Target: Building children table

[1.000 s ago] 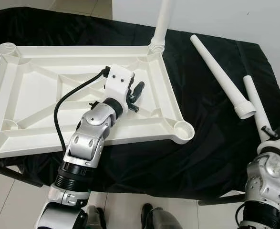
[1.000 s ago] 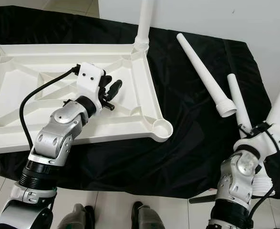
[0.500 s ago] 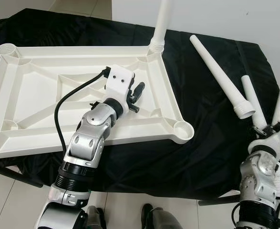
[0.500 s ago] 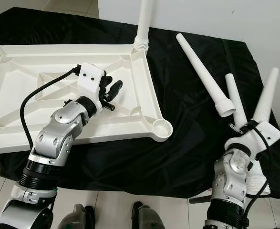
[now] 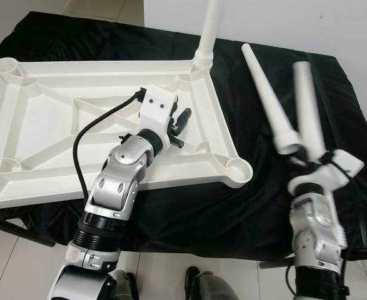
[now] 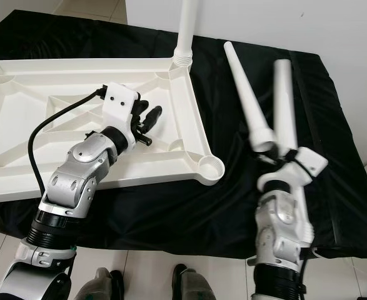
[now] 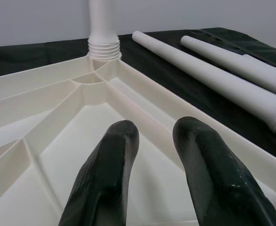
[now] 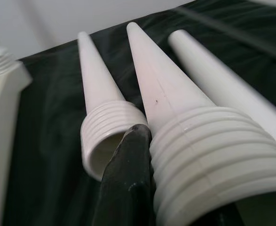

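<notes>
Black cloth, matte and slightly creased, covers the work surface, with pale tiled floor below its near edge.

Item: table top, white moulded plastic, lying underside up; ribbed with diagonal braces, a round threaded socket at each corner. One fitted leg stands upright in the far right corner socket. The near right socket is empty.

Item: left gripper, resting over the ribbed underside near its right rim; fingers a little apart, nothing between them. Beyond the fingertips, the fitted leg's threaded collar.

Item: right gripper, clamped on a held leg close to its wide threaded end; the taper points up and away. One black finger presses along the ribbed thread.

Item: loose leg, lying on the cloth just beside the held one, open threaded mouth toward the gripper. A third smooth leg lies beyond the jaws on the other side.

All legs: smooth white hollow cones, rounded tips, coarse screw rings at the base.

Step in hand, as judged: carrying the second leg toward an empty socket. The next move calls for turning the threaded end downward, seating it squarely in the socket, then twisting; a slanted start would likely cross the thread.
</notes>
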